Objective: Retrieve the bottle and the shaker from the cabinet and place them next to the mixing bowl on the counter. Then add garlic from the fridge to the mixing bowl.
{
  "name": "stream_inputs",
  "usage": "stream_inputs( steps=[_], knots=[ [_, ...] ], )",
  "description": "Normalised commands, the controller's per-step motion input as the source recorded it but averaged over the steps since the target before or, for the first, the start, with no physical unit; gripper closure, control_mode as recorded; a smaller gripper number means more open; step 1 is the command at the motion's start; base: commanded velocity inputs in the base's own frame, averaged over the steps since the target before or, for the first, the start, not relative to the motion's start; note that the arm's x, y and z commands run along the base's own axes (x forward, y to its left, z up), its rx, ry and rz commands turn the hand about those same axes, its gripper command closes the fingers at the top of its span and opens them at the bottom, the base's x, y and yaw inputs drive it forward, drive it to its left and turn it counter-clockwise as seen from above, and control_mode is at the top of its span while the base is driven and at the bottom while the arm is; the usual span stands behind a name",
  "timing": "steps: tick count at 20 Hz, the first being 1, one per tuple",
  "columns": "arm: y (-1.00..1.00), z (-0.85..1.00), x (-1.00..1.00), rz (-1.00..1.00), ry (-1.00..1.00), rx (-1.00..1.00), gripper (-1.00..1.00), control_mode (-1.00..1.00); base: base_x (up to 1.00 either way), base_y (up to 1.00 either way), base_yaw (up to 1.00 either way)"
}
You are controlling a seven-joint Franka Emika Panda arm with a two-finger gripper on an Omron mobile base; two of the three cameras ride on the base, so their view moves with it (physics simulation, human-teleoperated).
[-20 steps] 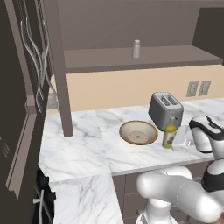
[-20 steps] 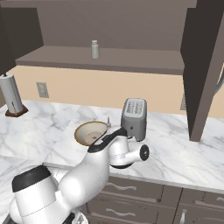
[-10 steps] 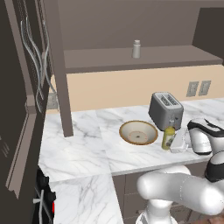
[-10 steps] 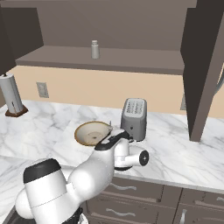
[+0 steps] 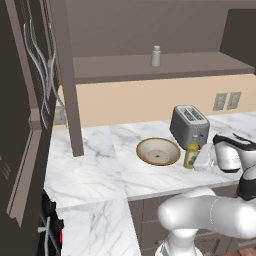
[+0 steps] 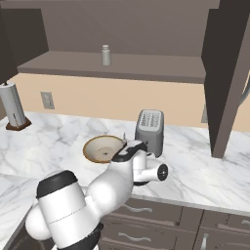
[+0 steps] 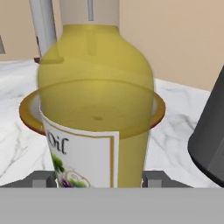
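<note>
The pincer (image 7: 99, 180) is at the bottle (image 5: 191, 154), which stands on the table (image 5: 100, 165) just right of the bowl (image 5: 158, 151), while the shaker (image 5: 156, 56) is waiting on the cabinet shelf.

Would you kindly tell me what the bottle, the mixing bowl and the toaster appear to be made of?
The bottle: probably clear plastic or glass, since the bowl's rim shows through its yellow body; paper-like label.
The mixing bowl: likely glazed ceramic, smooth tan outside, cream inside.
The toaster: seemingly brushed metal, uniform silver-grey with soft sheen.
</note>
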Motion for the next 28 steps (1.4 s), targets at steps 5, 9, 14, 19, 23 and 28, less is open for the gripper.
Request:
stream_inputs(
  steps=[5,9,14,19,23,28],
  knots=[
    [-0.05,-0.16,0.03,0.00,0.00,0.00,1.00,-1.00,0.00,0.00,0.00],
    [-0.03,-0.19,0.04,0.00,0.00,-0.01,1.00,-1.00,0.00,0.00,0.00],
    [-0.01,-0.10,0.03,0.00,-0.01,-0.01,1.00,-1.00,0.00,0.00,0.00],
    [0.00,0.00,0.00,0.00,0.00,0.00,-1.00,-1.00,0.00,0.00,0.00],
    [0.00,0.00,0.00,0.00,0.00,0.00,-1.00,-1.00,0.00,0.00,0.00],
    [0.00,0.00,-0.01,0.00,0.00,0.00,-1.00,-1.00,0.00,0.00,0.00]
  ],
)
